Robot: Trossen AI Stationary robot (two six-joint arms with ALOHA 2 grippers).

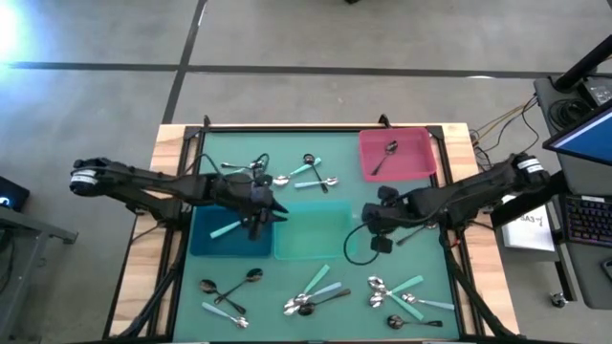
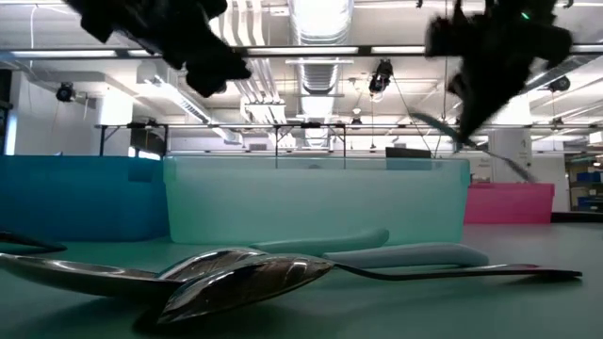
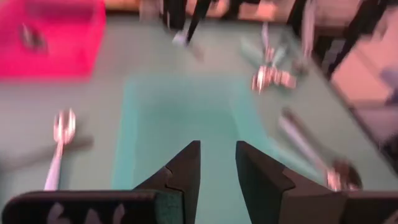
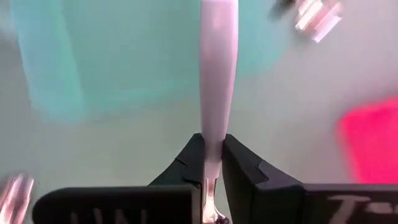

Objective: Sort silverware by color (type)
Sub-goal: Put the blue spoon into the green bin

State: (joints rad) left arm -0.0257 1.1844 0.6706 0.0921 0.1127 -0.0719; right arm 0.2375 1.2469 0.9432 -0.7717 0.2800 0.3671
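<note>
My right gripper [image 1: 369, 223] hovers just right of the teal bin [image 1: 311, 235]. It is shut on a spoon with a pale blue handle [image 4: 217, 68]. In the low view the spoon [image 2: 471, 143] slants below the gripper. My left gripper [image 1: 271, 215] is open and empty above the border of the blue bin [image 1: 206, 239] and the teal bin; its wrist view [image 3: 217, 168] shows the gap. A teal-handled spoon [image 1: 226, 229] lies in the blue bin. A dark spoon [image 1: 385, 158] lies in the pink bin [image 1: 421, 153]. Several spoons lie at the far side [image 1: 306, 174] and the near side [image 1: 311, 298]. My right gripper pinches the pale handle between its two fingers at the end nearest the silver neck [image 4: 211, 152]. The handle runs straight out ahead, along the fingers. The spoon is lifted clear of the table and slants below the gripper.
More loose spoons lie near left [image 1: 229, 291] and near right [image 1: 402, 296]. Two lie right in front of the low camera [image 2: 245, 273]. A dark cable loop [image 1: 356, 250] hangs beside my right gripper. The table's wooden edges [image 1: 167, 143] frame the green mat.
</note>
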